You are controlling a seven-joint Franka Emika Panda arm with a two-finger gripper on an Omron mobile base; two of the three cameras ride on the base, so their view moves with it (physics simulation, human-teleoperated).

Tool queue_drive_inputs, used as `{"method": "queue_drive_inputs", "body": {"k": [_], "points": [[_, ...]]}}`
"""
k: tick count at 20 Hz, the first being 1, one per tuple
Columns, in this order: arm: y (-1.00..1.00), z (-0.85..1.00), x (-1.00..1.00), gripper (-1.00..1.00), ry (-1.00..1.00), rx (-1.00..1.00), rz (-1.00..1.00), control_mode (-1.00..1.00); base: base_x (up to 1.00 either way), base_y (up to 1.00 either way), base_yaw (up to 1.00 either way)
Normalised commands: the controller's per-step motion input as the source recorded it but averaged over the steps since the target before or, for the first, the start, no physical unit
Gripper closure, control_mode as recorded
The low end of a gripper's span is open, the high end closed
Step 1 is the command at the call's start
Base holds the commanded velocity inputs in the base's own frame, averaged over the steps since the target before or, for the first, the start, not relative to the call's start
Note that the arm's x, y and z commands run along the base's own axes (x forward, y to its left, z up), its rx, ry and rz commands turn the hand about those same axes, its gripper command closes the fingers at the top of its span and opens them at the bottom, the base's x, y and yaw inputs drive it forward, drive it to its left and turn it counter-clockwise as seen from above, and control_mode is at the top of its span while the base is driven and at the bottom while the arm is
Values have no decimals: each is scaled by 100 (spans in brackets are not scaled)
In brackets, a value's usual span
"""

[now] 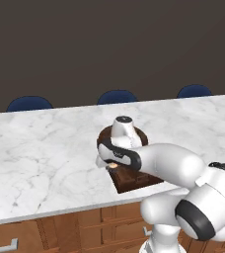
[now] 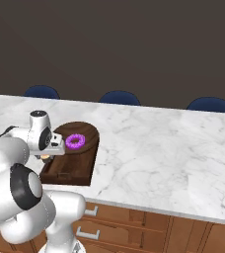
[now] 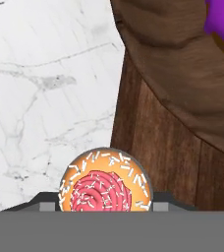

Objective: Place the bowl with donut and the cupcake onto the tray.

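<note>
The bowl (image 2: 76, 140) with donut (image 2: 75, 141) already sat on the tray (image 2: 72, 170); the fingers (image 3: 104, 206) apparently held the cupcake (image 3: 104, 189) over the table (image 3: 45, 88) beside the tray's edge, for placing.

The cupcake (image 3: 104, 183) is orange-yellow with white sprinkles and a pink swirl in the middle. The donut (image 2: 75, 141) is bright purple. The bowl (image 2: 85, 132) under it is dark brown, like wood. The tray (image 2: 77, 170) is dark brown too, with wood lines. The counter (image 2: 164, 153) is white with thin grey marble lines. The chairs (image 1: 117, 96) are dark blue.
</note>
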Motion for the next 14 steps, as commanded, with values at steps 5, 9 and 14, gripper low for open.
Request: {"method": "queue_drive_inputs", "body": {"k": [5, 9, 14], "points": [[-29, 2, -8, 100, 0, 0, 0, -100, 0, 0, 0], [-44, 0, 0, 100, 0, 0, 0, -100, 0, 0, 0], [-43, 0, 0, 100, 0, 0, 0, -100, 0, 0, 0]]}}
